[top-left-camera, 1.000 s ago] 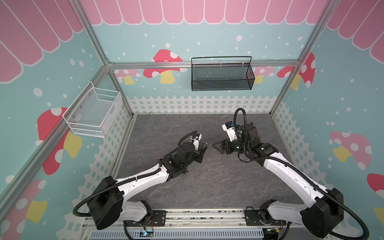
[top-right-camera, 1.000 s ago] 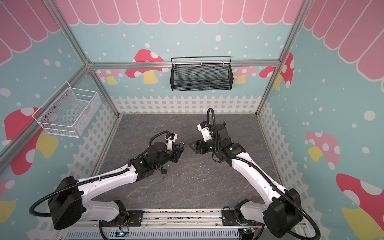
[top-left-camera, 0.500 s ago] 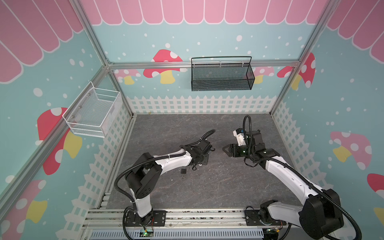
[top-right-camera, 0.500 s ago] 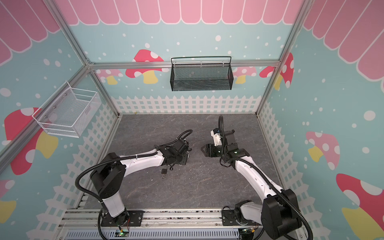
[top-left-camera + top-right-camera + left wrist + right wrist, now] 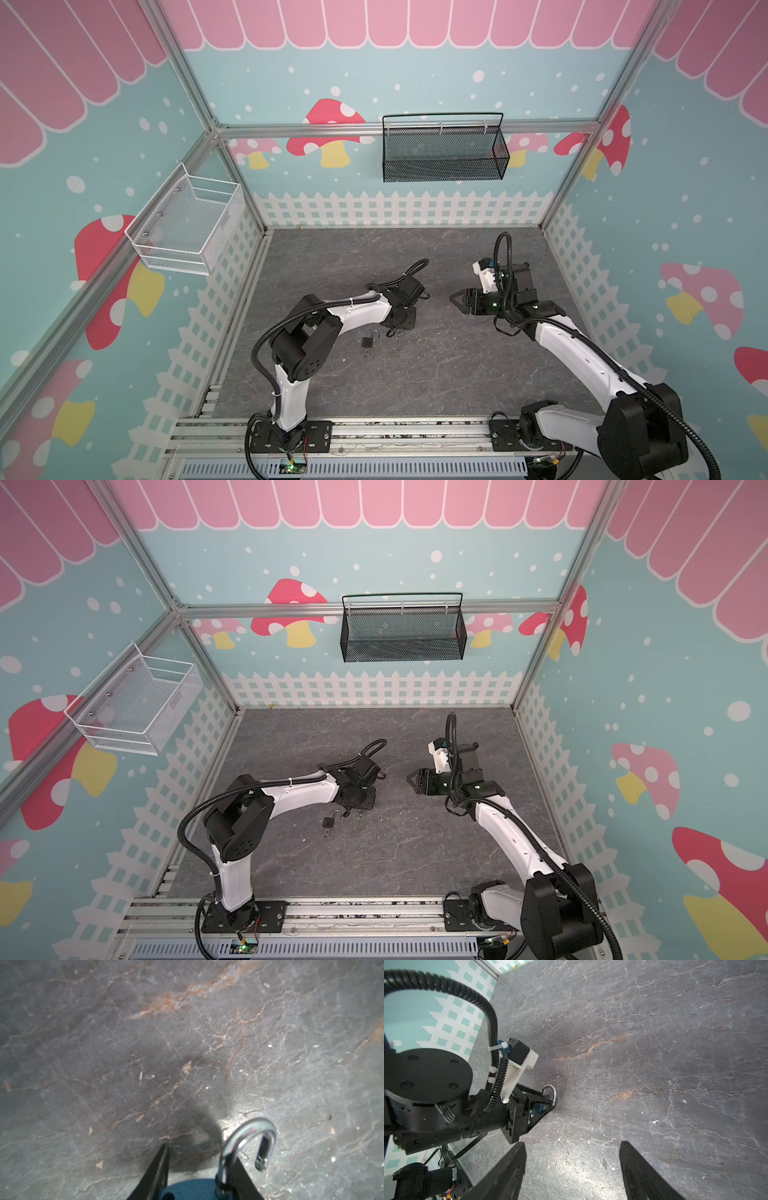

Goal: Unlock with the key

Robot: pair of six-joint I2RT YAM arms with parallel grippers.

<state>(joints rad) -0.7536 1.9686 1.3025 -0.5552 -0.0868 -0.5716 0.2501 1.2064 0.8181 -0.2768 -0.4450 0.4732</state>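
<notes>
Your left pincer point(image 5: 200, 1151) is partly closed on the blue-bodied padlock point(image 5: 187, 1188), low over the grey stone-pattern desk point(image 5: 145, 1043). The padlock's silver steel shackle point(image 5: 252, 1124) hangs open. Your right pincer point(image 5: 572, 1143) is spread wide and holds nothing, apart from the left. In a top view a small dark looped item point(image 5: 368, 341) lies on the desk beside the left pincer. It is another padlock, not the key.

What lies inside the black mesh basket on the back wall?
Nothing shows inside the black mesh basket in both top views, only its own mesh. The floor strip behind its front wall is too dim to judge.
</notes>
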